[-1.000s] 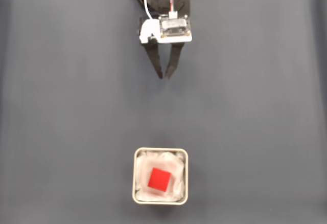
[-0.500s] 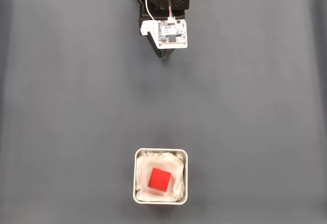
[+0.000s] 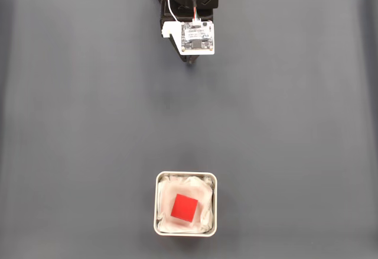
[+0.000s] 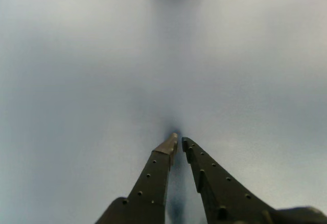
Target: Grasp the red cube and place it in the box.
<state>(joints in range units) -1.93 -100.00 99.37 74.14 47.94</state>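
Pulled back to top edge of worktop [image 3: 71,123] w/ gripper [image 4: 178,140] tips now nearly together, empty; red cube [image 3: 184,207] resting inside box [image 3: 157,179], task apparently done.

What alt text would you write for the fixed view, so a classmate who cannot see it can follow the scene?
A red cube lies inside a small white-lined box near the bottom centre of a dark grey table. Far from it, at the top centre, the robot arm is folded back, with its gripper tucked beneath a white camera board.
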